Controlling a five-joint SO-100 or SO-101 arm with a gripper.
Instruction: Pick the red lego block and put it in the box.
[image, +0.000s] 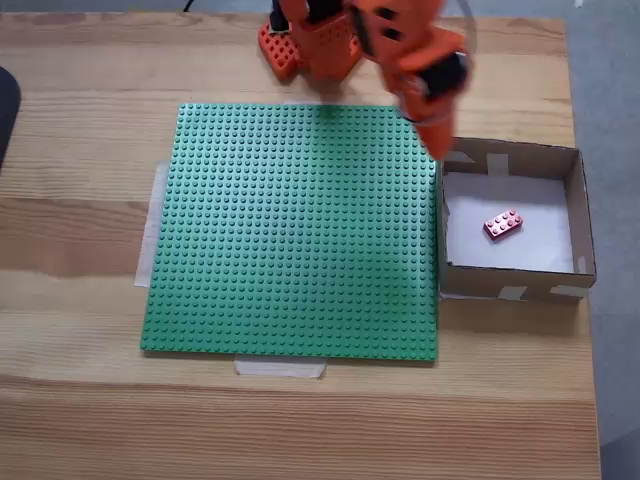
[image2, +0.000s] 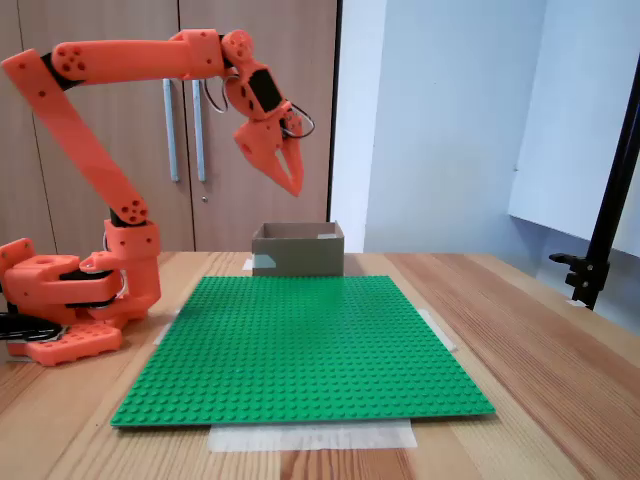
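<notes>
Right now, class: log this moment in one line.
gripper: raised, empty | red lego block: inside box | green baseplate: bare

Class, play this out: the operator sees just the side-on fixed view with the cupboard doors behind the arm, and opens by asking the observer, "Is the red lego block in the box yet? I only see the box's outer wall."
Observer: Yes. In the top-down fixed view the red lego block lies on the white bottom of the box, studs up.
Operator: Is it against a wall?
Observer: No, it lies roughly mid-floor, turned at a slant, clear of all four walls.
Operator: Where is the gripper relative to the box?
Observer: From above, the gripper tip sits over the box's upper-left corner, not over the block.
</notes>
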